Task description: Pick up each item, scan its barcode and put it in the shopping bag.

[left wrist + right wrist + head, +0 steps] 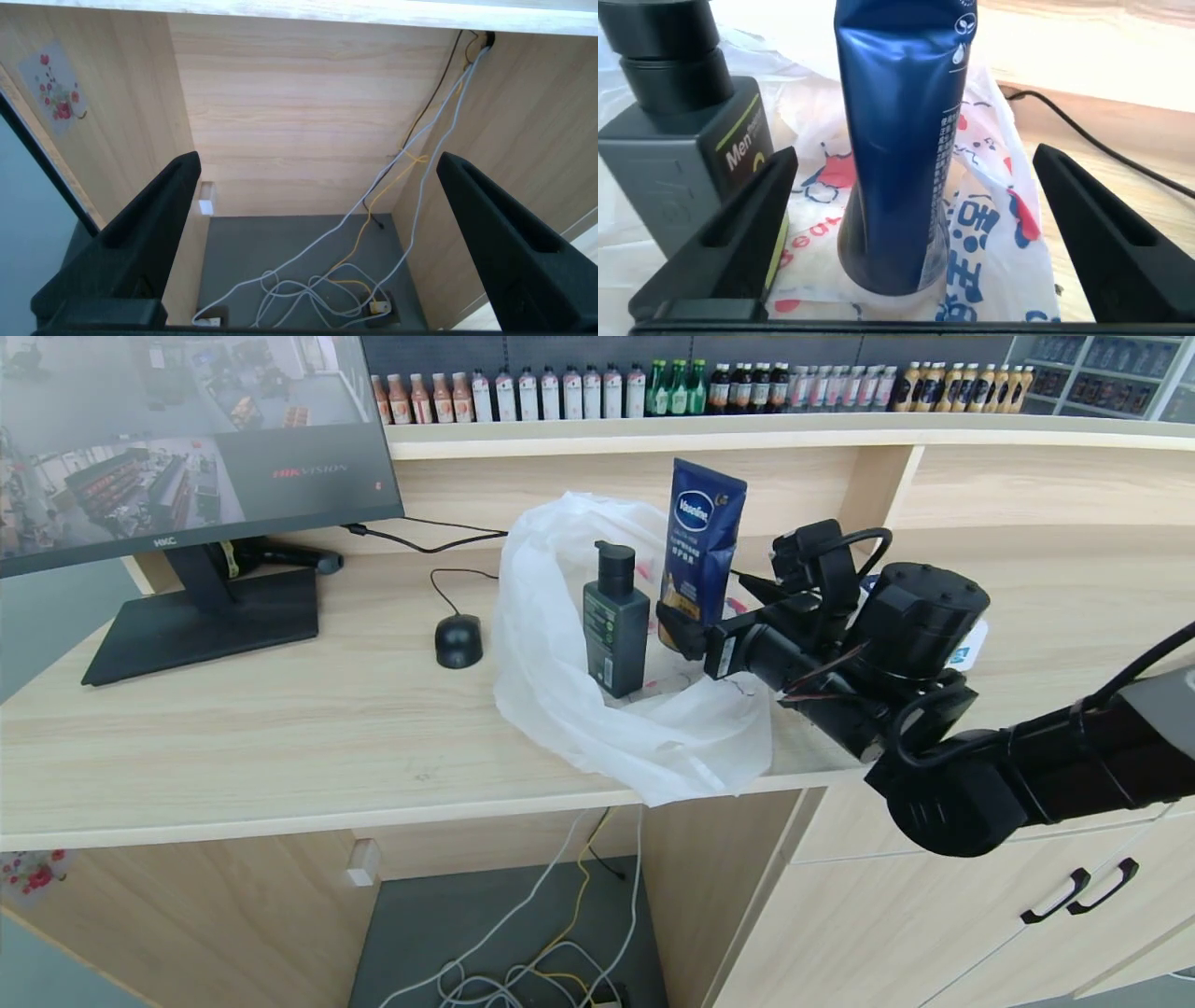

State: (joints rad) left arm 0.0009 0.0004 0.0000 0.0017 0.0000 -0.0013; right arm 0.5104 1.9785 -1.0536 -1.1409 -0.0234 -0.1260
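The blue lotion tube point(702, 546) stands upright on its round cap end, its flat crimped seal on top, on the spread plastic of the shopping bag point(560, 644). In the right wrist view the tube point(901, 149) sits between the right gripper's fingers point(752, 215), which are spread wide and clear of it on both sides. From the head view the right gripper point(689, 625) is low at the tube's base. The tube's skin is glossy, smooth foil-like laminate with small white print.

Just beside it, also on the bag, stands a dark square-shouldered bottle point(615, 621) with a matte black cylindrical cap. The bag is thin, white, translucent and crumpled, with red and blue print on its flattened part point(990, 243).

The bag lies on a pale wood-grain desk point(280, 728), with a black mouse point(458, 640) and a monitor point(177, 439) further to the left.

The left gripper point(318, 233) hangs below the desktop with its fingers wide apart, holding nothing, over loose cables point(327, 280).
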